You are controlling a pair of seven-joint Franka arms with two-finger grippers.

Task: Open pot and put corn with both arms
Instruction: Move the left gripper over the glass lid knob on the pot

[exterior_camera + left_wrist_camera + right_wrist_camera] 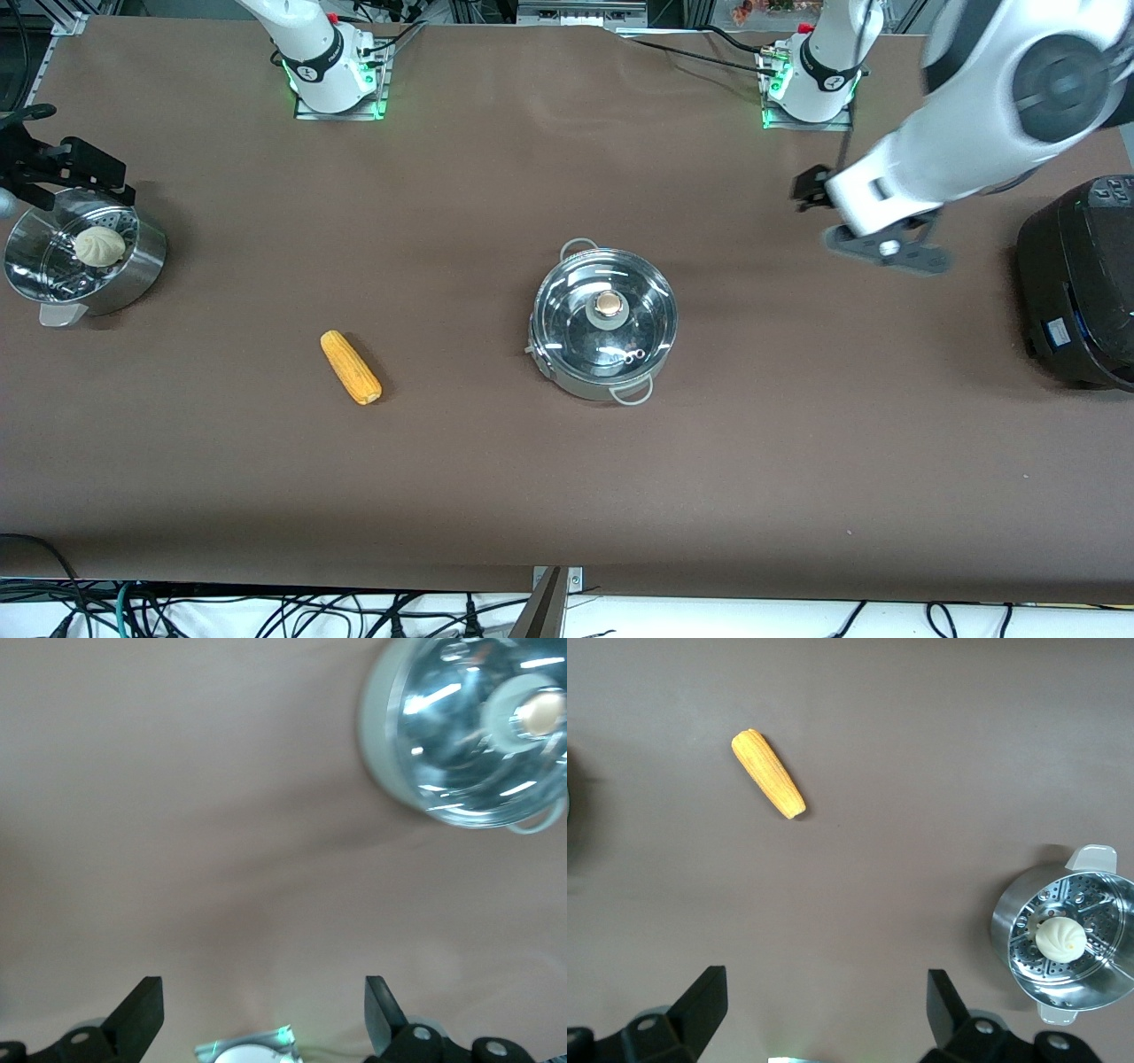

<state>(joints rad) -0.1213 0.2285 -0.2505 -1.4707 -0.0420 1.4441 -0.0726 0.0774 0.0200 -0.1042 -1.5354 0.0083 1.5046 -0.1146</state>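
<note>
The shiny steel pot [605, 330] stands mid-table with its glass lid on, the gold-tan knob [608, 304] on top. It also shows in the left wrist view [461, 735]. The yellow corn [351, 367] lies on the cloth beside the pot, toward the right arm's end; the right wrist view shows it too [769, 773]. My left gripper [808, 189] hangs open and empty [262, 1010] over bare cloth, between the pot and its base. My right gripper [84, 168] is open and empty [824, 1001], up over the table's end by the steamer bowl.
A steel steamer bowl [133, 266] with a white bun [99, 245] in it stands at the right arm's end of the table. A black rounded cooker [1081, 283] stands at the left arm's end. Brown cloth covers the table.
</note>
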